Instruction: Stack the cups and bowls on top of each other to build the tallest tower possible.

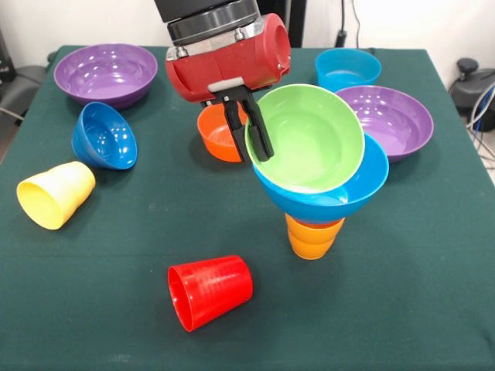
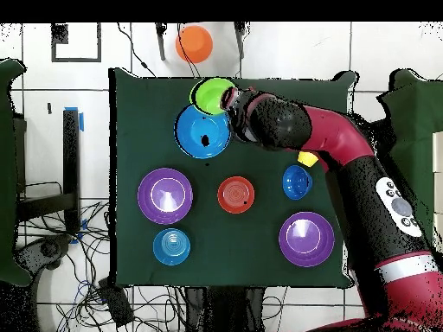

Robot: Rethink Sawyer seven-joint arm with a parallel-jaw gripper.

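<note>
My gripper (image 1: 249, 143) is shut on the left rim of the green bowl (image 1: 313, 139), one finger inside and one outside. The green bowl is tilted and held in the air above the large blue bowl (image 1: 340, 197), which sits on the upright orange cup (image 1: 312, 238); together the blue bowl and the cup form the tower. In the overhead view the gripper (image 2: 230, 99) is at the green bowl (image 2: 210, 92), next to the blue bowl (image 2: 202, 131). The red cup (image 1: 209, 291) and the yellow cup (image 1: 54, 194) lie on their sides. The orange bowl (image 1: 215, 137) stands behind the gripper.
Purple bowls stand at the far left (image 1: 107, 73) and at the right (image 1: 393, 117). A cyan bowl (image 1: 347, 68) is at the back, right of centre. A dark blue bowl (image 1: 104, 136) lies tipped on its side at the left. The green table (image 1: 116, 325) ends near the red cup.
</note>
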